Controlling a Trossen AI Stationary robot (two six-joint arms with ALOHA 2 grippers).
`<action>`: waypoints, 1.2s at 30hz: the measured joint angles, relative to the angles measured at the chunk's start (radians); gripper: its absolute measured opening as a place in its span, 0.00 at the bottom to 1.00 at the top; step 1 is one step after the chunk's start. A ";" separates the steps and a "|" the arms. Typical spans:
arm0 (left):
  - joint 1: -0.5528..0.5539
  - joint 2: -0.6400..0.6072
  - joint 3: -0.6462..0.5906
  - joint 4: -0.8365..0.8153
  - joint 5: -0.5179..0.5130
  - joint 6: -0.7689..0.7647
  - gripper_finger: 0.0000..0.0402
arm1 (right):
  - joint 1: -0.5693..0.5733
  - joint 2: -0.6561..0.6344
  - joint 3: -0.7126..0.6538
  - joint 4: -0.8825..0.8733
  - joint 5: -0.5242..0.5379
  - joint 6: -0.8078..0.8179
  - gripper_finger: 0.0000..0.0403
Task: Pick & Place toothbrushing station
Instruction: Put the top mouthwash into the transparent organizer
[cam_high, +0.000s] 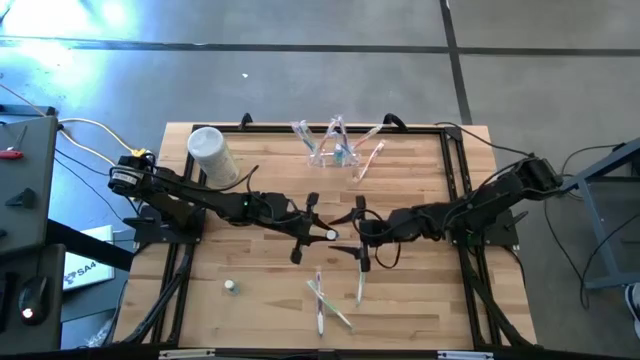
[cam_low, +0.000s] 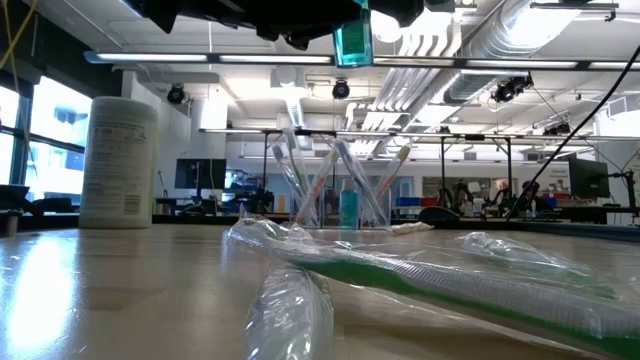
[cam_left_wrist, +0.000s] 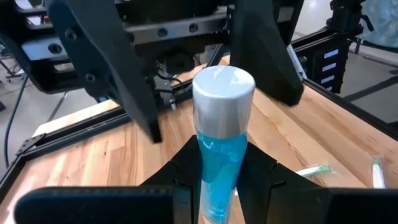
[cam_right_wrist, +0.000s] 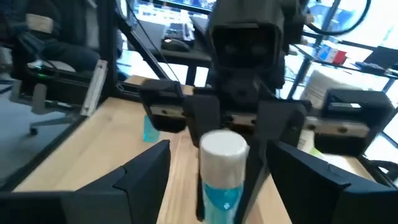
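Observation:
The see-through toothbrushing station (cam_high: 338, 148) stands at the far middle of the table with several pastel toothbrushes leaning in it; it also shows in the low view (cam_low: 335, 195). My left gripper (cam_high: 312, 232) is at the table's middle, shut on a small blue bottle with a silver-white cap (cam_left_wrist: 222, 93). My right gripper (cam_high: 358, 236) faces it from the right. It is open, with its fingers standing apart on either side of the bottle (cam_right_wrist: 222, 186) without touching it. My left gripper pinches the bottle's blue body just below the cap (cam_left_wrist: 214, 180) between its two fingers, coming in about level from the table's left. The bottle stands upright with its cap up. It is lifted clear of the table, and its lower end (cam_low: 352, 45) hangs below the fingers.
A white canister (cam_high: 212, 155) stands at the far left. Wrapped toothbrushes (cam_high: 325, 295) lie near the front edge at the middle, close in the low view (cam_low: 430, 280). A small blue bottle with a white cap stands at the near left.

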 joint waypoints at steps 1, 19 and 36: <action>0.000 0.000 0.000 0.000 0.000 0.000 0.16 | -0.003 0.000 0.000 0.002 -0.015 0.000 0.64; 0.000 0.029 0.000 0.049 -0.019 0.023 0.16 | -0.013 0.000 0.000 -0.002 -0.028 -0.013 0.24; 0.001 0.029 -0.001 0.041 -0.020 0.023 0.16 | -0.031 0.002 0.000 -0.018 -0.033 0.018 0.23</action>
